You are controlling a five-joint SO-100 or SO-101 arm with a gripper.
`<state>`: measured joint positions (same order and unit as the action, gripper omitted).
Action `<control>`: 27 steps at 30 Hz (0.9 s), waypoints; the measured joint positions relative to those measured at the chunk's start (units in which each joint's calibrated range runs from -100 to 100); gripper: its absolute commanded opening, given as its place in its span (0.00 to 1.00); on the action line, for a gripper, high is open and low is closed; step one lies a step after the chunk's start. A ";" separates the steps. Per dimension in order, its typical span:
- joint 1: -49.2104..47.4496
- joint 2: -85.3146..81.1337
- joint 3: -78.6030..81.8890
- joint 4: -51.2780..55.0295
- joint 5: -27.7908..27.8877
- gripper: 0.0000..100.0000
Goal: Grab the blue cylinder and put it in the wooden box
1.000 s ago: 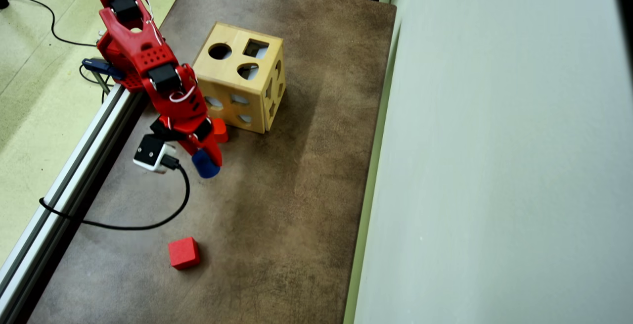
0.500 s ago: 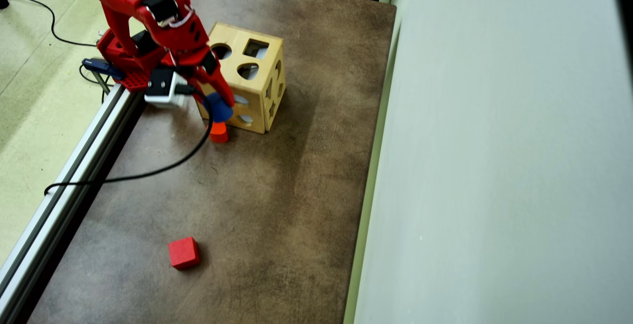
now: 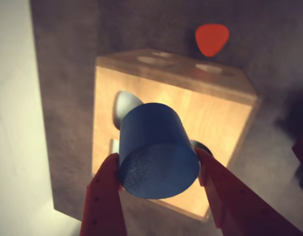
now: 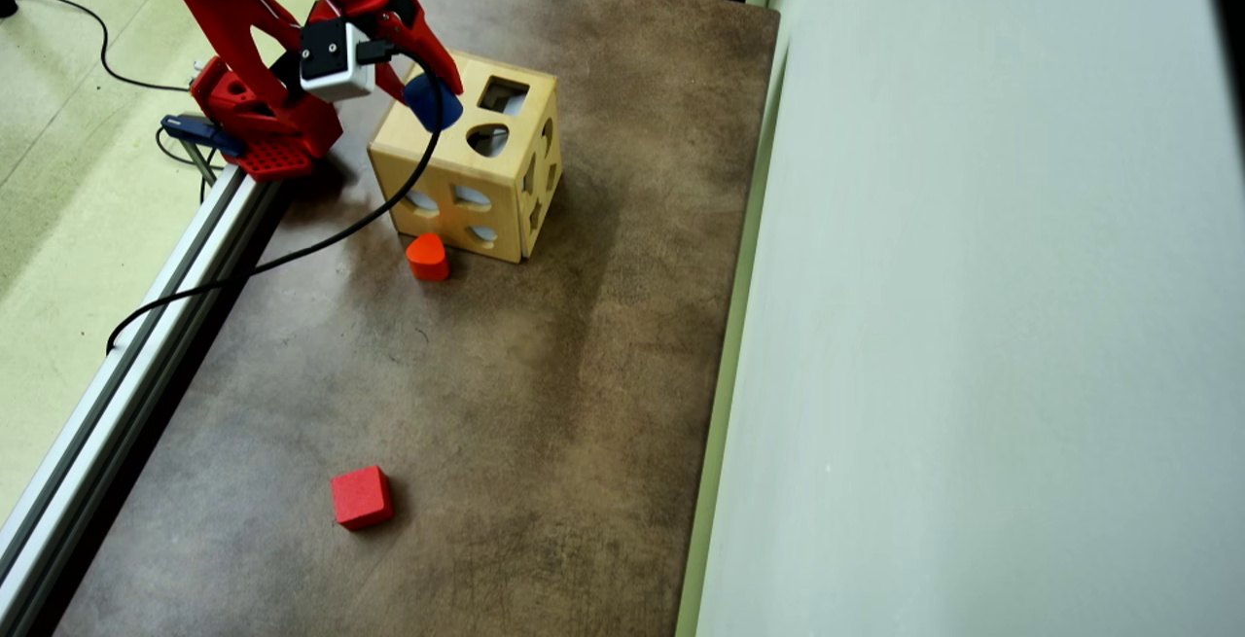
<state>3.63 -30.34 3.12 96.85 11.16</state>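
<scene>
My red gripper (image 3: 157, 164) is shut on the blue cylinder (image 3: 156, 147), one finger pressed to each side of it. In the overhead view the gripper (image 4: 433, 92) holds the blue cylinder (image 4: 429, 102) in the air over the top face of the wooden box (image 4: 457, 165), above its left part, where the cylinder hides the round hole. The square and rounded holes beside it stay visible. In the wrist view the wooden box (image 3: 215, 118) lies directly beneath the cylinder.
An orange-red heart-like block (image 4: 427, 257) stands on the brown table (image 4: 545, 404) against the box's near side, also seen as the block (image 3: 211, 39) in the wrist view. A red cube (image 4: 361, 498) lies near the front. A metal rail (image 4: 136, 365) and black cable (image 4: 292, 253) run along the left.
The arm has lifted the blue cylinder from near the table, past the heart-like block, up and back to above the box's top face.
</scene>
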 measured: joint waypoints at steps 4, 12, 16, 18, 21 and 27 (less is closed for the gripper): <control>-1.65 0.00 0.00 0.32 -1.76 0.13; -5.61 0.00 0.00 0.48 -4.79 0.13; -8.62 0.00 0.90 0.48 -6.50 0.13; -9.63 0.00 3.16 0.48 -7.33 0.13; -10.06 0.00 6.05 0.48 -7.67 0.13; -10.20 0.00 6.95 0.48 -7.62 0.13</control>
<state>-6.58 -30.34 10.07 97.34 3.54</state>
